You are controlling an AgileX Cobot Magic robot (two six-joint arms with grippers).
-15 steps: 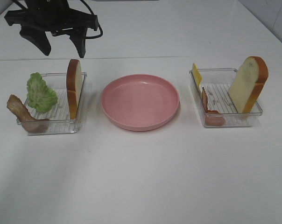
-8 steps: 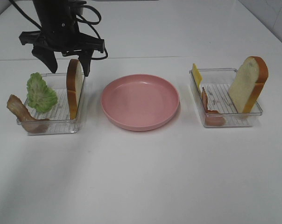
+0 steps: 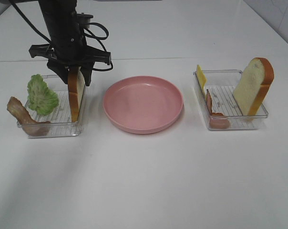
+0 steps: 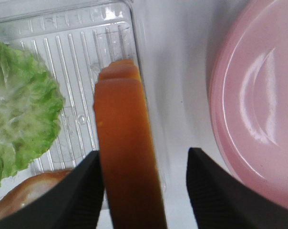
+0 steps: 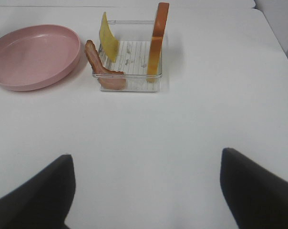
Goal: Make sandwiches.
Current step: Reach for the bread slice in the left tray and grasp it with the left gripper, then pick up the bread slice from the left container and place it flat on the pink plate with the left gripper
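In the left clear tray [image 3: 51,129] a bread slice [image 3: 76,95] stands on edge, with ruffled lettuce [image 3: 41,95] and a bacon strip [image 3: 22,117] beside it. My left gripper [image 3: 73,78] reaches down over the top of that slice. In the left wrist view the left gripper [image 4: 144,152] straddles the crust [image 4: 127,152]: one finger touches it and the other stands apart, so it is open. The right tray [image 3: 230,121] holds a leaning bread slice [image 3: 252,86], cheese [image 3: 200,76] and bacon [image 3: 213,114]. The right gripper [image 5: 145,153] is open over bare table, well short of that tray.
A round pink plate [image 3: 143,103] sits between the two trays, with nothing on it. Its rim [image 4: 258,109] lies close beside the left tray's wall. White table extends toward the front edge.
The left arm has come down from behind the tray onto the standing bread slice. Its jaws have narrowed around the crust. The right side is unchanged.
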